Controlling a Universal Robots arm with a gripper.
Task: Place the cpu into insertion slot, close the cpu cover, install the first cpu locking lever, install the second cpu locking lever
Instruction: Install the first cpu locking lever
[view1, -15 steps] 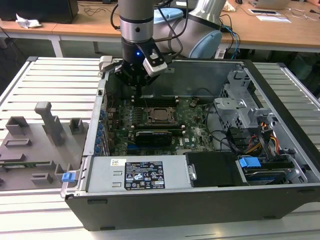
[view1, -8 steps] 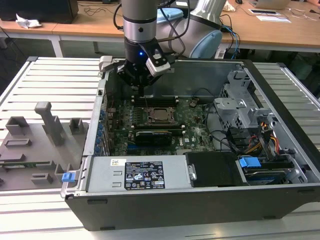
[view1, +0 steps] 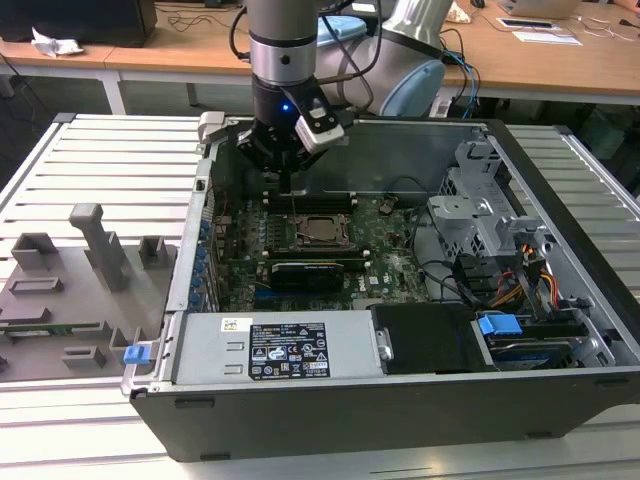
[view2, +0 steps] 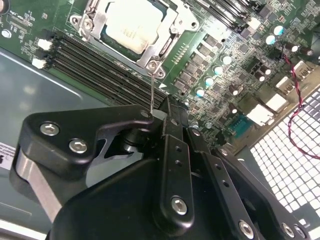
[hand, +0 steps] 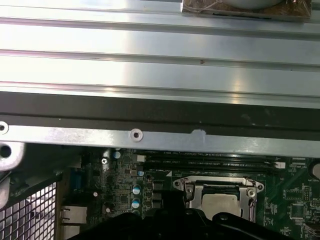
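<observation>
Already the cpu (view2: 131, 25) sat in the insertion slot (view2: 76, 21), middle of the motherboard (view1: 388, 243), cpu cover (view2: 169, 31) down. Gripper (view2: 167, 104) hung by the upright locking lever (view2: 150, 85). Judged thin, springy wire, best taken near its tip. Gripper was shut.

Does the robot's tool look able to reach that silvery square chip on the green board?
Probably yes: the black tool hangs close above the green circuit board, with nothing standing between it and the silvery-grey square chip.

A robot arm (view1: 283, 45), silver-grey and cylindrical, with black bands and a small blue light (view1: 285, 108); pale blue joint cap (view1: 415, 85) behind; black cables (view1: 240, 35) trailing; black gripper (view2: 167, 107) of angular linked plates, studded with silver screw heads (view2: 50, 130).
</observation>
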